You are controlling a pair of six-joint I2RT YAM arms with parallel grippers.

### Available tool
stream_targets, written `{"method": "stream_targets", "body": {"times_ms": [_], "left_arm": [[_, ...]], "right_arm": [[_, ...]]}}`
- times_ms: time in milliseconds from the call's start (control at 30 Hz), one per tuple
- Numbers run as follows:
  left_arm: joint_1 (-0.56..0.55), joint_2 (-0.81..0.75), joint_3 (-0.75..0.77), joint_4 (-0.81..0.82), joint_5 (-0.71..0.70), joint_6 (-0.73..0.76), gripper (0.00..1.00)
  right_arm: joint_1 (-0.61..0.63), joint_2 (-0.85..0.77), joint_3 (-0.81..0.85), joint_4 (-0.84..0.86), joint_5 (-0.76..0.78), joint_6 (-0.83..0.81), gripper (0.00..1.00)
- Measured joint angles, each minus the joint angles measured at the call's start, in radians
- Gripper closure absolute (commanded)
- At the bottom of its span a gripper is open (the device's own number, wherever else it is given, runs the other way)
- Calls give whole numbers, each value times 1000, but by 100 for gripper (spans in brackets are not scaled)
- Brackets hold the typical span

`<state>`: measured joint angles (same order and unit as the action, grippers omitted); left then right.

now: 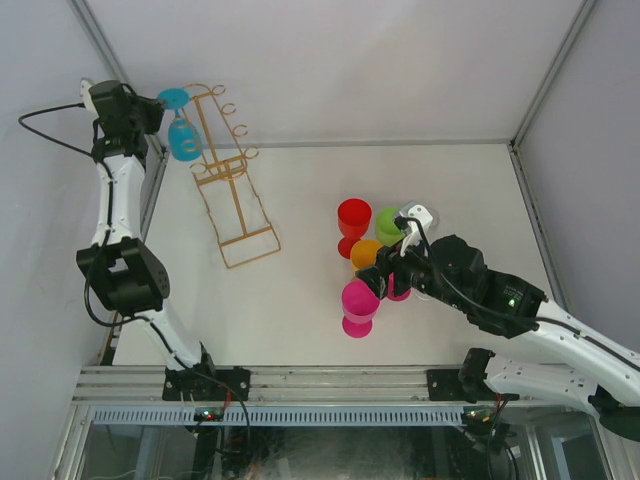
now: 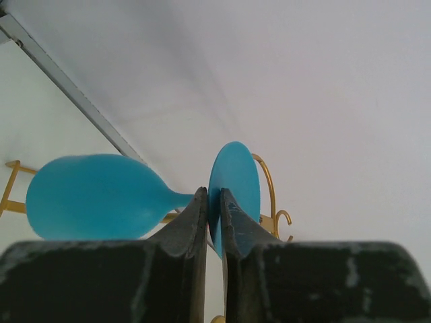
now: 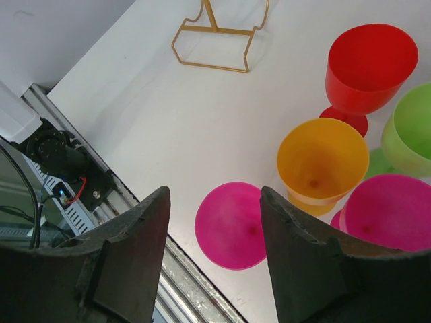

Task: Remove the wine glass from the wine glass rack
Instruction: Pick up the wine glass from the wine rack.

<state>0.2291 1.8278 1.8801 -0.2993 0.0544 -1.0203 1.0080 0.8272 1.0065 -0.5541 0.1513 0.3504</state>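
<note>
Wine glass point(image 1: 184, 138), blue: hung near the top of the wine glass rack point(image 1: 238, 200), foot clamped by the left gripper point(image 2: 214, 202). It is best slid level off its hook before being lowered. Right gripper point(image 3: 214, 198): held open, empty.

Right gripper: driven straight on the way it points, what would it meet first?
Likely the magenta glass, its open bowl framed between the right gripper's open fingers; how far off it is stays unclear.

wine glass rack point(image 1: 222, 172) far-left on table point(image 1: 300, 290), wine glass point(image 1: 184, 140) at its left side, other glasses point(image 1: 353, 217) right
</note>
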Motion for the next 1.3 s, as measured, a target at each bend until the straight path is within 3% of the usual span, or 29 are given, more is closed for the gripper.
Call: {"method": "stream_targets", "body": {"times_ms": [267,467,1000,1300], "left_arm": [[-9,-3,2,7,-46,13,98],[-14,-11,16,18,-79,56,100],[-24,-62,28,-3,-149,167,100],[-24,-189,-16,-32,-186,267,100]], "right_arm": [[0,0,0,0,-4,0,44],[0,0,0,0,-4,0,44],[0,-5,0,0,-15,4,44],[0,-25,0,2,-14,5,44]]}}
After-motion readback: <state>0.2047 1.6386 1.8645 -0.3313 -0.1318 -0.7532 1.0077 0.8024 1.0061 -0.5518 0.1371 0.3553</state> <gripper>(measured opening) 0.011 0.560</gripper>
